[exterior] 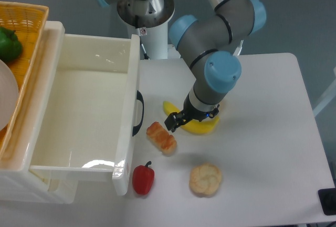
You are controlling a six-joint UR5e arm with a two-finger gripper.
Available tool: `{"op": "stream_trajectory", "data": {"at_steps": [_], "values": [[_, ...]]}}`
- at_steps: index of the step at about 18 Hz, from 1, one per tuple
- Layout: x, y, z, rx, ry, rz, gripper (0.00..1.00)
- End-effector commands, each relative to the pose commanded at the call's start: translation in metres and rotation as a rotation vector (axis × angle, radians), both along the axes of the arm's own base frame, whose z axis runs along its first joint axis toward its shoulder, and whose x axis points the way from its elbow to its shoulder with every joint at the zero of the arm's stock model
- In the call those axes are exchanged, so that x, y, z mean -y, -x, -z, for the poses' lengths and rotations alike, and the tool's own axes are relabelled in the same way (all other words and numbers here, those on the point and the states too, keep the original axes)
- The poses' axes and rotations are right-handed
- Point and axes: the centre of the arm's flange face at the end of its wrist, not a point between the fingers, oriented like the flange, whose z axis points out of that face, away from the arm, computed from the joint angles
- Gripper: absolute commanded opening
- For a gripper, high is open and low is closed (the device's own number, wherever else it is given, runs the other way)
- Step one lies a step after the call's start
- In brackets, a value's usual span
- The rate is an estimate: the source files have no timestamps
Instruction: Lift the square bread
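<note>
The square bread (161, 137) is a small oblong loaf with an orange-brown crust, lying on the white table (262, 132) just right of the drawer's front. My gripper (184, 120) hovers up and to the right of the bread, over a yellow banana (203, 127), apart from the bread. Its jaws look open and empty. One dark finger (172, 122) points toward the bread; the other is mostly hidden under the wrist.
An open white drawer (79, 111) with a black handle (139, 112) fills the left. A red pepper (143, 179) and a round pale bun (205, 179) lie near the front edge. A wicker basket (23, 19) with a green pepper (8, 44) stands far left.
</note>
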Motion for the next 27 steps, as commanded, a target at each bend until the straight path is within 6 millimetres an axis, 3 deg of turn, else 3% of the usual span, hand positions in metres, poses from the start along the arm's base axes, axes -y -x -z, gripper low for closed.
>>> {"op": "stream_trajectory", "data": {"at_steps": [3,6,12,19,23,27], "values": [[-0.011,-0.009,0.013,0.015,0.012,0.022,1.00],[-0.017,-0.017,0.014,0.018,0.010,0.038,1.00],[-0.038,-0.034,0.050,0.020,0.067,0.049,1.00],[-0.040,-0.035,0.055,0.012,0.071,0.043,1.00],[-0.042,-0.033,0.062,0.017,0.076,0.041,0.88],[-0.043,-0.032,0.061,0.008,0.065,0.042,0.63]]}}
